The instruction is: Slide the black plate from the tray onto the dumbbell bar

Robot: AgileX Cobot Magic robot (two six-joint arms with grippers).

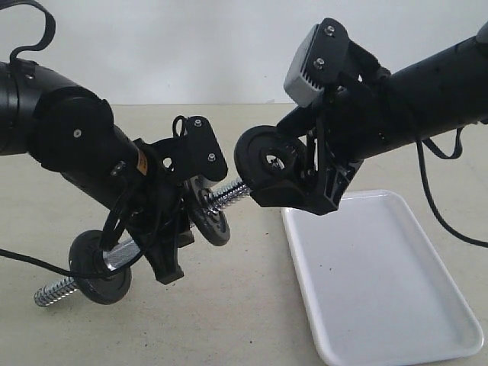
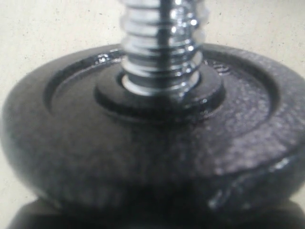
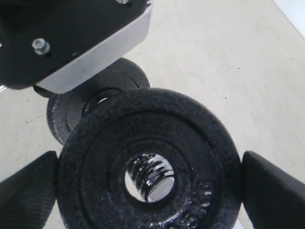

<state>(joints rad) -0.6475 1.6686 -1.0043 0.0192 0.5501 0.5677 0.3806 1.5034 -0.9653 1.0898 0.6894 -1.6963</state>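
Note:
My right gripper (image 1: pixel 280 174) is shut on the black plate (image 1: pixel 255 155), holding it upright by its rim above the table. In the right wrist view the plate (image 3: pixel 95 157) fills the space between both fingers (image 3: pixel 274 191). The threaded tip (image 3: pixel 153 177) of the dumbbell bar (image 1: pixel 229 194) shows through the plate's central hole, at its mouth. My left gripper (image 1: pixel 156 244) is shut on the bar's middle and holds it tilted. Two black discs (image 1: pixel 210 213) (image 1: pixel 99 267) sit on the bar. The left wrist view shows one disc (image 2: pixel 152 143) close up around the thread (image 2: pixel 159 43); the fingers are hidden there.
The white tray (image 1: pixel 381 282) lies on the beige table at the right, under and in front of the right arm, with nothing on its visible surface. The bar's other threaded end (image 1: pixel 52 293) points down left towards the table. A black cable (image 1: pixel 30 263) runs along the left edge.

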